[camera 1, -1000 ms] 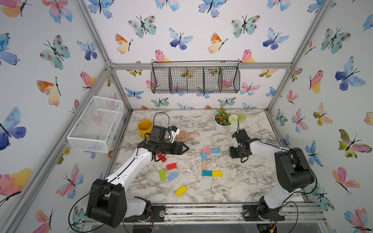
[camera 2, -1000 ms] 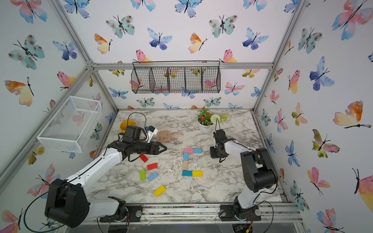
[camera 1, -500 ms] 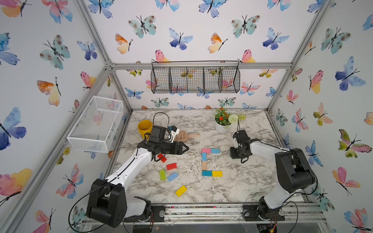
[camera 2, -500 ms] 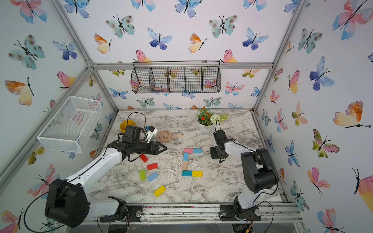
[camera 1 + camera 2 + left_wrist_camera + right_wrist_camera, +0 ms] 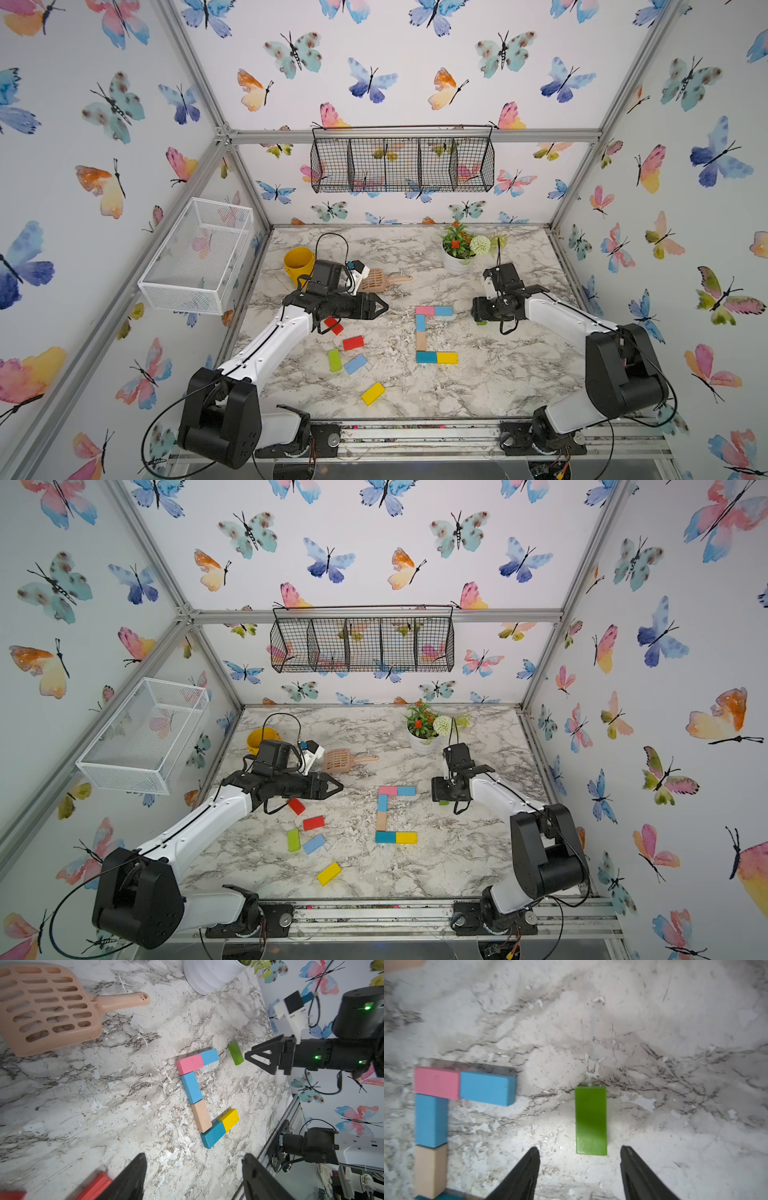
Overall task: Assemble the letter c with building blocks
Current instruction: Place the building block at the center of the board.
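**Six flat painted wooden building blocks [image 5: 192, 1086] laid as a C**

They touch end to end on the marbled worktop [image 5: 498, 374]. A green wooden block [image 5: 590, 1120] lies apart from them, just before the right end effector [image 5: 249, 1057], whose jaws stand apart, empty. Left end effector [image 5: 382, 308]: jaws apart, empty.

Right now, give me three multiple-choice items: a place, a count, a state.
1. The green block by the right gripper lies: A) on the pink block; B) in the cup; C) on the table, apart from the C.
2. Blocks in the C: A) six; B) four; C) eight.
3. The right gripper is: A) shut on the green block; B) open, empty; C) shut on the scoop.
1 C, bare table separates them; 2 A, two per row, two in the column; 3 B, fingers clear of the block.
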`<state>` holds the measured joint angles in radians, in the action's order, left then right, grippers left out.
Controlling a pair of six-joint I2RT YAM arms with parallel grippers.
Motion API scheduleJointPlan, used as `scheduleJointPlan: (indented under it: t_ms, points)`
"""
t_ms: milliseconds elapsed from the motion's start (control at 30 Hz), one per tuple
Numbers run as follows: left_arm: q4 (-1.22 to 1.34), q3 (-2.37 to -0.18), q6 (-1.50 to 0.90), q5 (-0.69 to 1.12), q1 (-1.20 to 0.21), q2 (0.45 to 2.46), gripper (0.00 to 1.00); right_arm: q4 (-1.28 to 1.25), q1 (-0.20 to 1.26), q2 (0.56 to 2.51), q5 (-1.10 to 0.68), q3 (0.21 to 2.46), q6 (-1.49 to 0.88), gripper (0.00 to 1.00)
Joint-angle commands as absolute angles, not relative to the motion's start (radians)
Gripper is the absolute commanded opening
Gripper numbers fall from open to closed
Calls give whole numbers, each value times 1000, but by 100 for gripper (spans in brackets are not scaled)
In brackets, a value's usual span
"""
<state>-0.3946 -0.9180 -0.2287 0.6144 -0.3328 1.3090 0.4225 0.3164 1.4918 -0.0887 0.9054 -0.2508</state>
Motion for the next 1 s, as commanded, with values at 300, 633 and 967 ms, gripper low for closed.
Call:
scheduleJointPlan:
  t_ms: [300,633,967]
  points:
    - [-592,-885,-356,196,-334,1219,73,463,367,1318,-245,836,-248,60]
    - [-683,-847,-404,8,-429,1209,74,454,367,1304,-313,800,-206,60]
    - [-654,-817,-456,12,-463,1302,75,433,367,1287,-357,766,-186,60]
